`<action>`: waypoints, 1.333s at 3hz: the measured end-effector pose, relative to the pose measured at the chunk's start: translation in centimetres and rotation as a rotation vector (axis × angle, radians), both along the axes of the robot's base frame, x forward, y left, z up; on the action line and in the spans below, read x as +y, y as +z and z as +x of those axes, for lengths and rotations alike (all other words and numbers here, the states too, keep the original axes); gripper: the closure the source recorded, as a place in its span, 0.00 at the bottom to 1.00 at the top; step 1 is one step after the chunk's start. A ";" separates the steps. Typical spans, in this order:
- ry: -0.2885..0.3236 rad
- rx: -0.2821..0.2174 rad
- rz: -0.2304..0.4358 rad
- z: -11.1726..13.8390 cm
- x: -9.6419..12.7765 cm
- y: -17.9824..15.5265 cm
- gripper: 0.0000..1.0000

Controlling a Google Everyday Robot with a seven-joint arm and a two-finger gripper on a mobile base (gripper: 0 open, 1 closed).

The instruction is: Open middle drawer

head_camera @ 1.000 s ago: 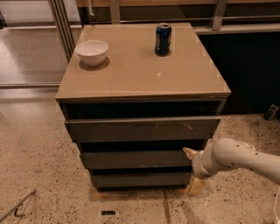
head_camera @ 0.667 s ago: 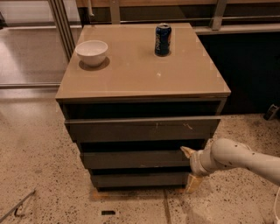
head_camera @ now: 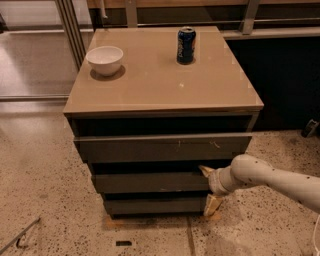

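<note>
The middle drawer (head_camera: 150, 182), a long, flat, dark grey-brown front with no handle, sits second of three under the tan-topped cabinet (head_camera: 160, 95), with a shadowed gap above it and a faint pale speck near its lower edge. The white arm's gripper (head_camera: 207, 189) is at the drawer's right end, released: one pale finger (head_camera: 205, 171) by its upper edge, the other lower down. A white bowl (head_camera: 105, 59) and a blue can (head_camera: 186, 45) stand on top

Speckled terrazzo floor (head_camera: 45, 200), with metal railing posts (head_camera: 248, 15) behind.
</note>
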State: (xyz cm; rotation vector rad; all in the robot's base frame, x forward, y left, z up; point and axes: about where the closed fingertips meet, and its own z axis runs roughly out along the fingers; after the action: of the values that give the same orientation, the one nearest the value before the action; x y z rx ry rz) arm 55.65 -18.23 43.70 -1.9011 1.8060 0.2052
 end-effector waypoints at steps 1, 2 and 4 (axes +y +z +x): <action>0.015 0.015 -0.011 1.6 0.9 -1.4 0.00; 0.024 0.029 -0.022 2.8 1.5 -2.5 0.00; 0.015 0.075 -0.043 4.0 1.7 -4.3 0.00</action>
State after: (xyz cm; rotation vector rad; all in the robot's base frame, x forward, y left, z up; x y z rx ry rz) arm 59.61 -16.48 39.36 -1.9615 1.8595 0.2477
